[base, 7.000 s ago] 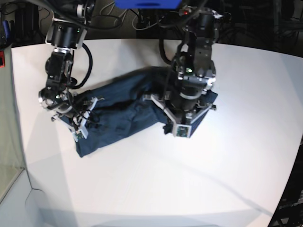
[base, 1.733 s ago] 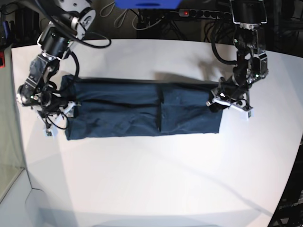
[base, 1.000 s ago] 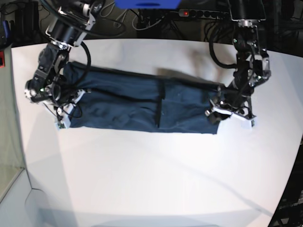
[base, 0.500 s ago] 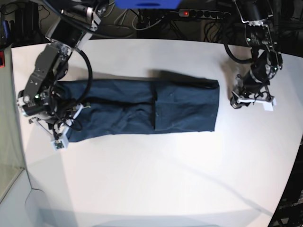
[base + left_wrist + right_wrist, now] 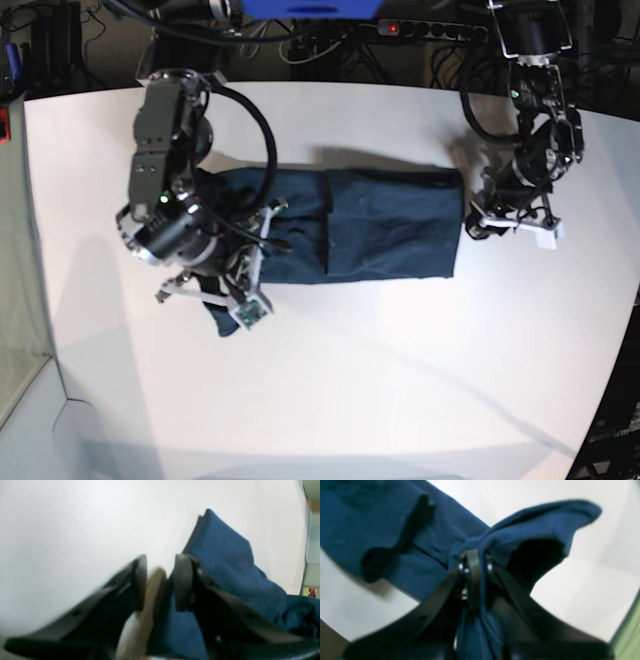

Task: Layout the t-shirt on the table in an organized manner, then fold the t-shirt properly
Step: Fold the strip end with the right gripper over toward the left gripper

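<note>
In the lower left of the base view, the right gripper (image 5: 232,300) was clamped tight on the shirt (image 5: 390,235), a bunched blue fold pinched between its closed fingers (image 5: 472,565) and lifted off the white table (image 5: 330,400). The rest of the shirt lay as a dark band across the table's middle. At the far right, the left gripper (image 5: 478,222) stood partly open just beside the shirt's edge, its fingers (image 5: 183,580) holding nothing.

Right end effector (image 5: 475,562) clamped tight on cloth; left end effector (image 5: 160,582) parted, low beside shirt edge.
</note>
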Available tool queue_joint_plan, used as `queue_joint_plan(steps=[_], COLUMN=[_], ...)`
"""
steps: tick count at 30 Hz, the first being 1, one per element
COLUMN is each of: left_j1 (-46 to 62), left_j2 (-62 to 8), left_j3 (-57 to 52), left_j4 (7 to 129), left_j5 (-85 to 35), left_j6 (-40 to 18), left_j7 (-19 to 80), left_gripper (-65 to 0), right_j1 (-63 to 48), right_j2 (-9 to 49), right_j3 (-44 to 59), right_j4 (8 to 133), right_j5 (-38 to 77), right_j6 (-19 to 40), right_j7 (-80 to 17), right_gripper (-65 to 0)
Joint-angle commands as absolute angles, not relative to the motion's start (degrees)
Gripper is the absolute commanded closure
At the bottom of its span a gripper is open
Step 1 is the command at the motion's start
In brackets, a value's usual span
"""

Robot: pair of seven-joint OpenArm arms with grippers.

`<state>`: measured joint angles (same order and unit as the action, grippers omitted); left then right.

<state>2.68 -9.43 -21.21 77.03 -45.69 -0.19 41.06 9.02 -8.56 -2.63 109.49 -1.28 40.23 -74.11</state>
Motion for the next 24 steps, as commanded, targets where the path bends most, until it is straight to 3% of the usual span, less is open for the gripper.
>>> queue_joint_plan(steps=[1, 14, 24], left_j1=[2.33, 2.33, 5.49], left_j2=[-9.63, -9.54, -9.45], left_j3=[-21.32, -19.82, -17.54], left_j4=[77.58, 77.32, 78.46], left_j5=[-45.49, -45.41, -46.02], left_j6=[0.04, 0.04, 0.04], left_j7=[41.45, 41.36, 41.45], left_gripper=[-19.0, -19.0, -19.0], right_j1=[10.42, 14.29, 17.10], right_j2=[-9.00, -9.00, -9.00], right_j3=[-4.70, -29.58, -35.65], right_j4=[110.37, 109.76, 92.53], right_j5=[-0.48, -0.48, -0.48], right_j6=[40.00, 40.00, 40.00], right_j7=[-73.01, -69.41, -54.02], right_gripper=[0.0, 0.0, 0.0])
